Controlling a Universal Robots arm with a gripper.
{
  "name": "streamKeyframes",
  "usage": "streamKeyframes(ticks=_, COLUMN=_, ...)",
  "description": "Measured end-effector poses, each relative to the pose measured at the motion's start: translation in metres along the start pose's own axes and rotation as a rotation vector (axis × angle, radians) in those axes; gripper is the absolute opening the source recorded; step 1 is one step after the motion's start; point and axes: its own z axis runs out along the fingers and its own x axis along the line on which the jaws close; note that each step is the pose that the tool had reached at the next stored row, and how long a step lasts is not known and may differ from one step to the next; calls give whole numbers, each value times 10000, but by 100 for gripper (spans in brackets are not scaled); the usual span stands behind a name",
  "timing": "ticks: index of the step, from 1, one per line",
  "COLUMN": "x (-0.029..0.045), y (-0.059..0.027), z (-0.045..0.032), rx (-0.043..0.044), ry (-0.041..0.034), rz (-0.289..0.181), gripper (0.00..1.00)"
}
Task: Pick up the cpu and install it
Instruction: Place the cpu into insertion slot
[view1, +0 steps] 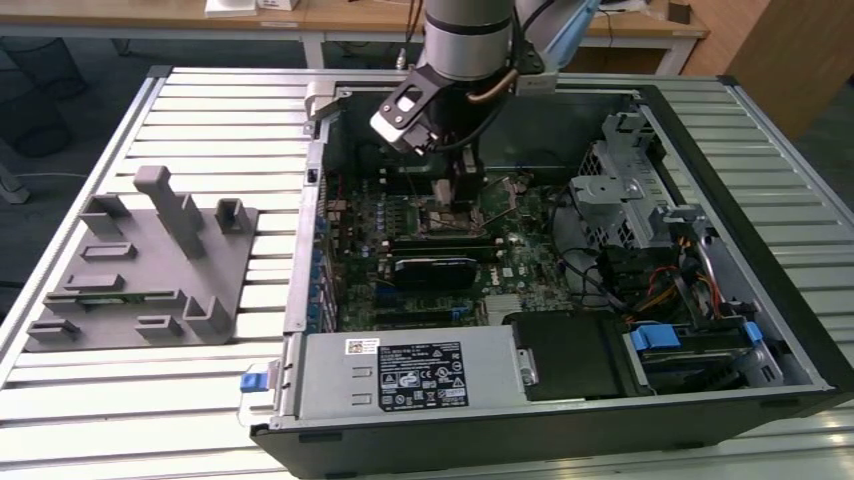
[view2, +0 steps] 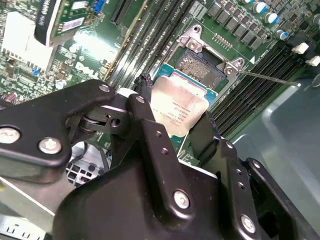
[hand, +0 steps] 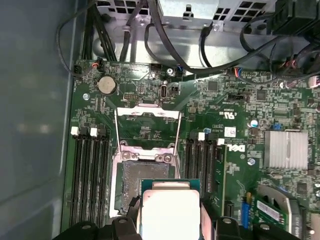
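**cpu held by its edges over the open socket**

the computer case (view1: 561, 430) is lying open on its side w/ the motherboard (hand: 235, 100) facing up. the arm is reaching down into it, and the gripper (view1: 461, 205) is hanging over the middle of the board. the socket (hand: 142, 175) is standing open there, its metal load frame (hand: 147, 125) swung up and its thin lever (view2: 265, 77) sticking out to one side. the cpu (view2: 177, 107) is sitting in the gripper, silvery top facing both wrist cams, overlapping the socket's near edge. can't tell how much gap is left above the socket. the fingers (hand: 132, 207) are pinching it on two opposite edges, clamped on the chip.

handling, as a guess: it's looking light, thin and stiff, so weight is no issue. the smooth metal lid is prob slippery. the underside contacts and socket pins are likely the fragile bits. opposite edges, as gripped now, are looking like the right hold, keeping it level w/ only modest squeeze.
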Motion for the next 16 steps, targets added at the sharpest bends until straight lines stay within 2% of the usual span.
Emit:
streamKeyframes(ticks=7, x=60, y=-1, z=109, rx=6, ry=-17, rz=333, gripper=55)
streamKeyframes(ticks=16, x=130, y=4, z=264, rx=11, ry=-13, rz=216, gripper=55)
